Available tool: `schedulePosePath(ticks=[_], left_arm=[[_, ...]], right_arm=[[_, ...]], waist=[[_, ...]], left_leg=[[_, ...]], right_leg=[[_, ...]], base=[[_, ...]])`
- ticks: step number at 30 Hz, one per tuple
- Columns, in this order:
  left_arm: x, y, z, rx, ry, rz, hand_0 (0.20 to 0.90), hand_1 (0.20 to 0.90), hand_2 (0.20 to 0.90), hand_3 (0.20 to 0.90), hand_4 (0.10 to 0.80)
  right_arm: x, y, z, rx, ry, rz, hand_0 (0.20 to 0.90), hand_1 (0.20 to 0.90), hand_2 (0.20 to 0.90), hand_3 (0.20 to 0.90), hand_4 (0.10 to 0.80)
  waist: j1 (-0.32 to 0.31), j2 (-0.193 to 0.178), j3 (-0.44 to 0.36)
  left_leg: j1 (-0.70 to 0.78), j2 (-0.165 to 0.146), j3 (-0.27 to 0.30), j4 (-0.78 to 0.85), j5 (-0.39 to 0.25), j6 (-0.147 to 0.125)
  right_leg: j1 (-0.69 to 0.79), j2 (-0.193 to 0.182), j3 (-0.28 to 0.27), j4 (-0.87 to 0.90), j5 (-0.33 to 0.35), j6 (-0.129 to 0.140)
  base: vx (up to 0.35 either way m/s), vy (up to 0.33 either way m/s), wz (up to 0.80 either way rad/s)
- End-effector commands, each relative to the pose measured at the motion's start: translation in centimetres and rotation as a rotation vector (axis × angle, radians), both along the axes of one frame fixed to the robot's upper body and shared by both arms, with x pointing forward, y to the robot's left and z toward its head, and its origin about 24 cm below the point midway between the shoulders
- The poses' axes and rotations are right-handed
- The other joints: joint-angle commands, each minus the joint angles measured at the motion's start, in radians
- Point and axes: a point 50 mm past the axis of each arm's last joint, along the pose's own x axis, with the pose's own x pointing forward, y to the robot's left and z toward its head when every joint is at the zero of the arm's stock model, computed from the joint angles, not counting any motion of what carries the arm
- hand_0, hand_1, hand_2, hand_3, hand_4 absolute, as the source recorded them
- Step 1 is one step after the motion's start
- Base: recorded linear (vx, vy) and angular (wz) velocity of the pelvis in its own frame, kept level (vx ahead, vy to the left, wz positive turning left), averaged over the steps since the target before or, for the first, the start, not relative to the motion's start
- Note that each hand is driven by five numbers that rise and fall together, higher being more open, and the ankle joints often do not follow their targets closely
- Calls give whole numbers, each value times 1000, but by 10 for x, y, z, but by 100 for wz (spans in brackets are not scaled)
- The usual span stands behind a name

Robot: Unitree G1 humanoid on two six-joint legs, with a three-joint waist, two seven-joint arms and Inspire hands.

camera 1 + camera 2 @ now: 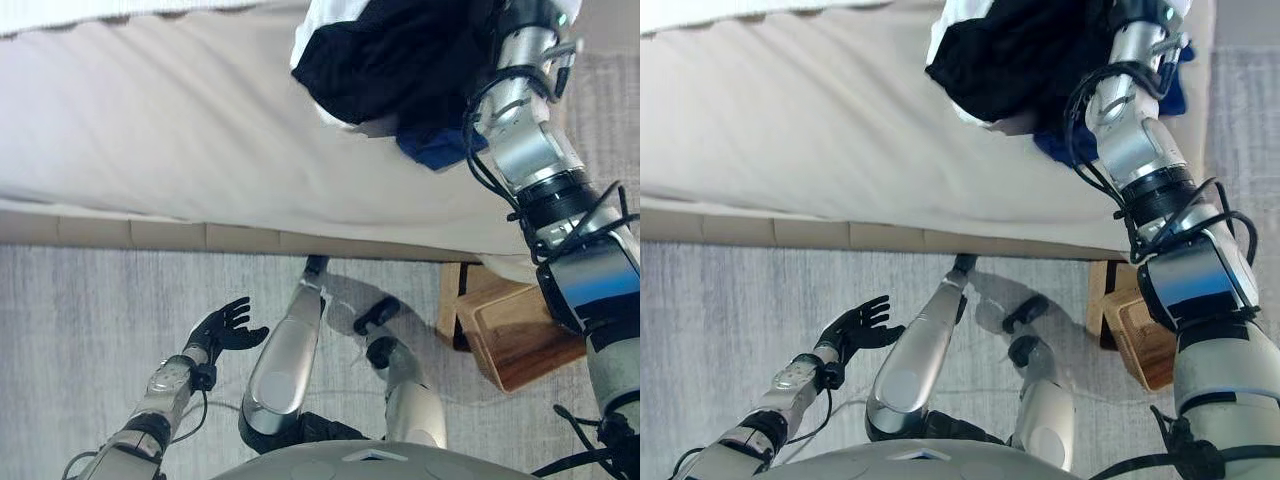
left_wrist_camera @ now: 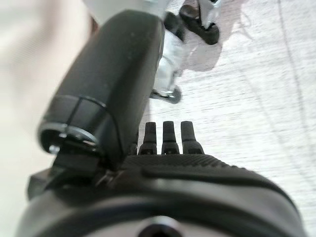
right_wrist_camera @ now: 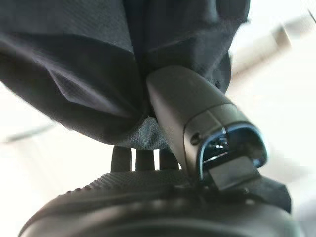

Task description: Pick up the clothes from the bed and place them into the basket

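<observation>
A heap of clothes lies on the white bed [image 1: 180, 110] at its far right: a black garment [image 1: 385, 55] over white and blue cloth [image 1: 432, 148]. My right arm reaches up into the heap. In the right wrist view my right hand [image 3: 163, 182] has its thumb [image 3: 187, 108] and fingers pinched on the dark garment [image 3: 98, 59], which hangs bunched from them. My left hand [image 1: 225, 328] is low over the grey carpet at the lower left, fingers spread and holding nothing; it also shows in the left wrist view [image 2: 168, 143].
A wooden box [image 1: 515, 335] stands on the carpet at the right, against the bed's corner. The bed's wooden base [image 1: 150, 235] runs across the middle. Grey carpet [image 1: 90, 320] lies in front of the bed.
</observation>
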Motion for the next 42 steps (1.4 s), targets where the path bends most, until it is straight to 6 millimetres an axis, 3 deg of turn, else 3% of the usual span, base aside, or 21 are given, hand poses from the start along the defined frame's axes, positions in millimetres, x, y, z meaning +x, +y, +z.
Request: schedulePosePath(ticks=[1, 7, 12, 18, 23, 28, 34, 37, 42], left_arm=[[-51, 8, -25, 60, 196, -48, 900, 900, 900, 900, 800], [-82, -2, -44, 88, 354, -90, 900, 900, 900, 900, 800], [-106, -3, -56, 117, 496, -89, 900, 900, 900, 900, 800], [-114, -1, -59, 130, 576, -72, 900, 900, 900, 900, 800], [-109, 0, -58, 141, 596, -100, 900, 900, 900, 900, 800], [-97, -3, -55, 127, 564, -119, 900, 900, 900, 900, 800], [-88, -8, -53, 119, 530, -135, 900, 900, 900, 900, 800], [-78, -10, -50, 117, 501, -148, 900, 900, 900, 900, 800], [-24, -28, -32, 71, 324, -143, 900, 900, 900, 900, 800]], right_arm=[[-51, -35, 47, -15, -363, -136, 300, 300, 300, 200, 100], [-67, -68, 34, -27, -319, -232, 300, 300, 300, 200, 100], [-78, -96, 25, 20, -291, -288, 300, 300, 300, 200, 100], [-88, -116, 23, 49, -279, -342, 300, 300, 300, 200, 100], [-85, -140, 7, 66, -110, -391, 300, 300, 300, 200, 100], [-70, -163, -48, 57, 241, -439, 300, 300, 300, 200, 100], [-64, -177, -100, 58, 501, -462, 300, 300, 300, 200, 100], [-59, -184, -109, 60, 573, -501, 300, 300, 300, 200, 100], [-43, -185, -74, 54, 523, -561, 300, 300, 300, 200, 100]], waist=[[-21, -29, -198], [-86, -28, -330], [-156, -27, -421], [-226, -16, -475], [-274, -9, -494], [-325, 0, -494], [-359, 14, -477], [-365, 32, -445], [-384, 104, -301]], left_leg=[[141, -16, 18, -192, -61, 10], [273, -8, 68, -270, -33, -1], [359, -3, 117, -324, -35, -10], [438, 0, 179, -330, -70, -10], [477, 7, 212, -329, -87, -8], [510, 16, 238, -332, -96, 0], [532, 26, 267, -329, -102, -1], [512, 26, 266, -307, -99, -6], [362, 18, 246, -223, -81, -19]], right_leg=[[143, 14, 30, 31, -29, 28], [251, 64, 40, -90, -16, 25], [292, 88, 81, -165, 4, 24], [315, 100, 130, -200, 20, 16], [320, 106, 163, -173, 3, 8], [320, 117, 202, -152, -7, -1], [326, 125, 226, -163, 2, -7], [299, 121, 228, -141, -2, -15], [141, 95, 239, -54, -11, -40]], base=[[108, -47, -15], [81, -27, -12], [38, -23, -19], [15, -33, -34], [6, -96, -34], [-8, -140, -28], [23, -181, -22], [-80, -171, -17], [-350, -54, -8]])
